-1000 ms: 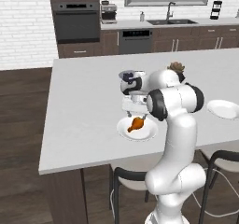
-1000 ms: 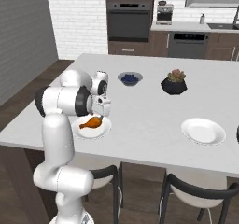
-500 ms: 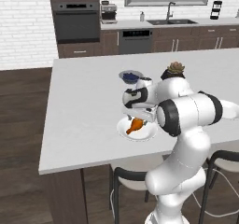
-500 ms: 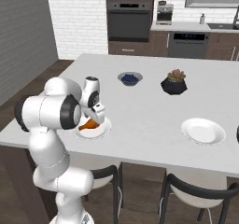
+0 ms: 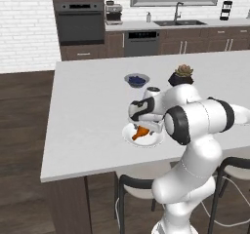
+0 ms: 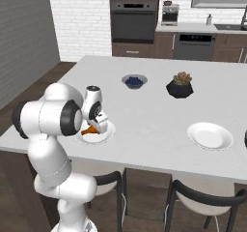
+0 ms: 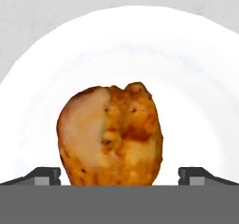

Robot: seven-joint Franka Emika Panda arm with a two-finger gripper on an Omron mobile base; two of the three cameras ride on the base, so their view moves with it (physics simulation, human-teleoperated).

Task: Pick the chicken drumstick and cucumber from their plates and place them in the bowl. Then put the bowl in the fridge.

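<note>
Chicken drumstick (image 7: 111,134) — lying on a white plate (image 7: 196,78) near the island counter's (image 5: 88,111) front edge, bulbous end toward the hand camera. Gripper (image 7: 119,175) — low over the plate, jaws spread wide, one fingertip (image 7: 44,175) on each side of the drumstick, neither touching it.
</note>
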